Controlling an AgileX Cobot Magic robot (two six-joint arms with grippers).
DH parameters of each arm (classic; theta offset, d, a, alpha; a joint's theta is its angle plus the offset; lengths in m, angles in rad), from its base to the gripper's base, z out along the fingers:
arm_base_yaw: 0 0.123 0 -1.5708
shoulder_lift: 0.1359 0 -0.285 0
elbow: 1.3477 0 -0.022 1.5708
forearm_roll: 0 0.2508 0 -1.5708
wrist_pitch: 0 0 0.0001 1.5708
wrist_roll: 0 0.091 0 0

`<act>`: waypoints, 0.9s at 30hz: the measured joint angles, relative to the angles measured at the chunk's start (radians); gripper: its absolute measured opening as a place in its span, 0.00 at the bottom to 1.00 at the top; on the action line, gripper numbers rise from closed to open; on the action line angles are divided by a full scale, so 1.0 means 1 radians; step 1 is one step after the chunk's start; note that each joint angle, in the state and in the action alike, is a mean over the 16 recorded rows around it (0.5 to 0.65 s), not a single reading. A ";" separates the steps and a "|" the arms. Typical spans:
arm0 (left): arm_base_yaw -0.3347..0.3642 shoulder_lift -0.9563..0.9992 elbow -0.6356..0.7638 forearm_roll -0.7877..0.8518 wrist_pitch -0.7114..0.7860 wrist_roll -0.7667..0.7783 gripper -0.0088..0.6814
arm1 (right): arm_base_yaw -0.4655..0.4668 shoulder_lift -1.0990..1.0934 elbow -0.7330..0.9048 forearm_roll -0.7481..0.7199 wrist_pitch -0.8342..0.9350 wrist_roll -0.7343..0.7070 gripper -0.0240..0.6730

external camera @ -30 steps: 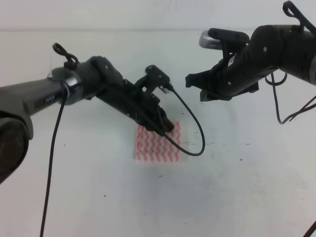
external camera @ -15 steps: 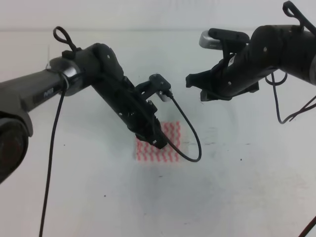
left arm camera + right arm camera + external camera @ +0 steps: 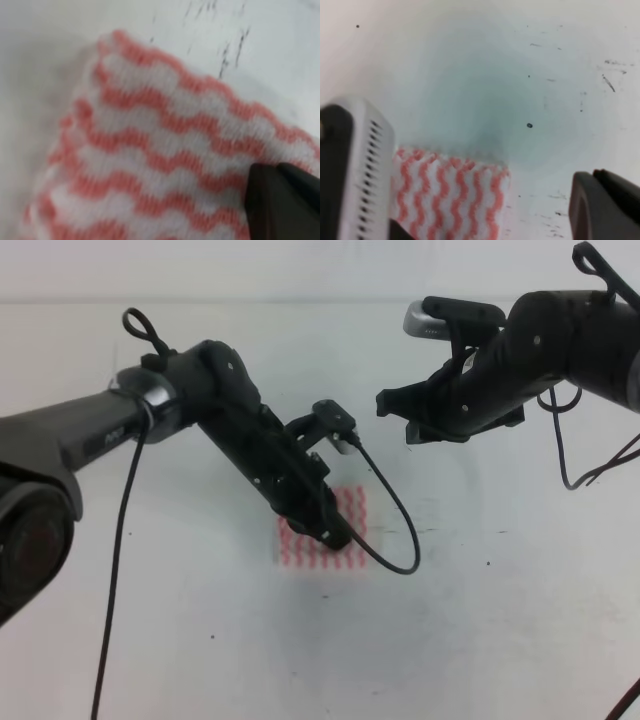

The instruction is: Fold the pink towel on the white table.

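Left claw [image 3: 335, 532] hides part of pink towel [image 3: 345, 550]; its opening cannot be told.

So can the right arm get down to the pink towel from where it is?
Probably not cleanly: the left arm lies across the pink towel, covering much of it, while the right arm hangs off to one side above the table.

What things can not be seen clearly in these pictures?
- Pink towel: the left arm hides its left part in the exterior high view.
- Left gripper: open or shut is unclear; the left wrist view shows only one dark tip.
- Right gripper: its far-side fingers are hidden in the exterior high view.
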 joint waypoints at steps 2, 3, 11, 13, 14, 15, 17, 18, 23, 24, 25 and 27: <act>-0.006 0.001 0.000 -0.001 -0.008 0.002 0.00 | 0.000 0.001 0.000 0.000 0.000 0.000 0.01; -0.009 0.002 0.000 -0.001 -0.013 0.003 0.00 | 0.000 0.001 0.000 0.000 0.000 0.000 0.01; -0.026 -0.003 -0.001 0.008 -0.054 0.010 0.00 | 0.000 0.004 0.000 0.001 0.005 0.000 0.01; -0.027 -0.005 -0.001 0.012 -0.077 0.010 0.00 | 0.000 0.006 0.000 0.001 0.006 0.001 0.01; -0.028 -0.006 -0.001 0.014 -0.091 0.009 0.00 | 0.000 0.006 0.000 0.001 0.006 0.001 0.01; -0.028 -0.007 -0.001 0.016 -0.106 0.007 0.00 | 0.000 0.006 0.000 0.001 0.007 0.001 0.01; -0.028 -0.009 -0.002 0.019 -0.141 0.002 0.01 | 0.000 0.006 0.000 0.000 0.008 0.001 0.01; -0.028 -0.009 -0.002 0.020 -0.159 0.000 0.01 | 0.000 0.006 0.000 0.000 0.008 0.001 0.01; -0.028 -0.006 -0.002 0.016 -0.258 -0.013 0.01 | 0.000 0.006 0.000 -0.001 0.008 0.001 0.01; -0.028 -0.004 -0.002 0.014 -0.276 -0.016 0.01 | 0.000 0.006 0.000 -0.001 0.008 0.001 0.01; -0.028 -0.002 -0.002 0.011 -0.292 -0.018 0.01 | 0.000 0.006 0.000 -0.002 0.008 0.001 0.01; -0.028 0.003 -0.002 0.005 -0.323 -0.022 0.01 | 0.000 0.006 0.000 -0.002 0.007 0.001 0.01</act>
